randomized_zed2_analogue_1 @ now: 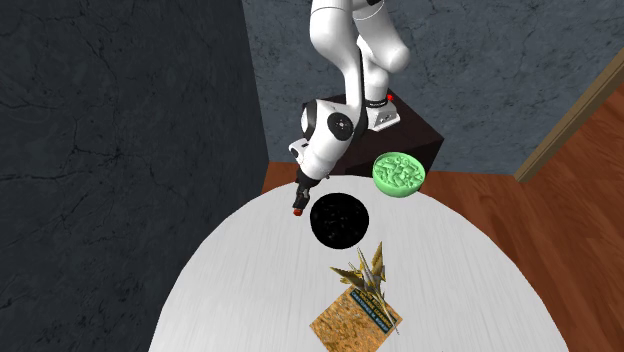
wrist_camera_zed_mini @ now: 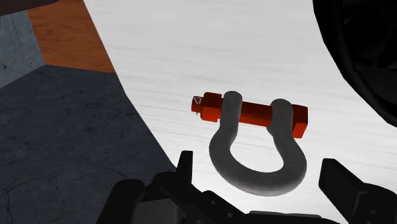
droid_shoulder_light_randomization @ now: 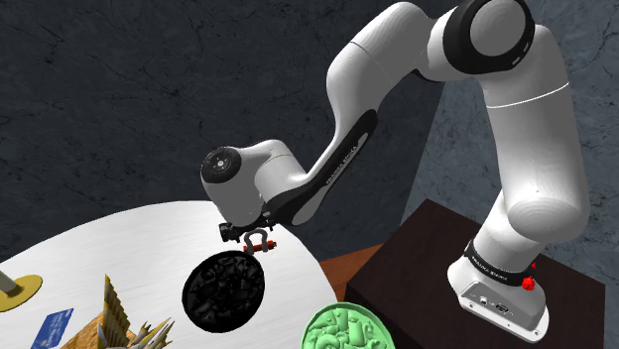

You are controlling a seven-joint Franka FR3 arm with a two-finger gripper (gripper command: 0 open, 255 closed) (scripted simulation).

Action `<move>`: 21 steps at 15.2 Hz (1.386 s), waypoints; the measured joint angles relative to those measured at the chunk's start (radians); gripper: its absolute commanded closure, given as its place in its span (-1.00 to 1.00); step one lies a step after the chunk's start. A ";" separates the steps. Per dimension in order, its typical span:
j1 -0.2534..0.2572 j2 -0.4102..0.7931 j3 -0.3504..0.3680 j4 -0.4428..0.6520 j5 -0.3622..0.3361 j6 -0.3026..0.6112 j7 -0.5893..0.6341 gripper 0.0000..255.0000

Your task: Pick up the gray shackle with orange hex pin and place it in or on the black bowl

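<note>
Near the tabletop (droid_shoulder_light_randomization: pixel 129 248) edge, just beside bowl (droid_shoulder_light_randomization: pixel 225 288): grey shackle (wrist_camera_zed_mini: pixel 257 184), orange pin (wrist_camera_zed_mini: pixel 254 114). Gripper (wrist_camera_zed_mini: pixel 257 162) straddles it, fingers (wrist_camera_zed_mini: pixel 186 167) apart, not touching the bow.

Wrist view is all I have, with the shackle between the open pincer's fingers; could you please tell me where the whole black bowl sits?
Observer: In the second exterior view the black bowl lies right beside the pincer, toward that view's right.
Operator: Thank you. Is anything else near the bowl?
Observer: A green bowl sits beyond it by the table's edge, close to the stand.
Operator: And on the bowl's side away from the arm?
Observer: A spiky golden object and a brown box lie there.
</note>
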 measured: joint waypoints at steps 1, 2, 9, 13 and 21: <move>0.000 0.000 0.000 0.000 0.000 0.000 0.000 -1.00; 0.000 0.001 0.000 0.000 -0.001 0.000 0.000 -1.00; 0.000 0.001 0.000 0.001 -0.001 0.000 0.000 1.00; 0.001 0.001 -0.001 0.001 -0.001 0.000 0.001 1.00; -0.021 -0.046 0.029 0.000 0.046 -0.027 -0.039 1.00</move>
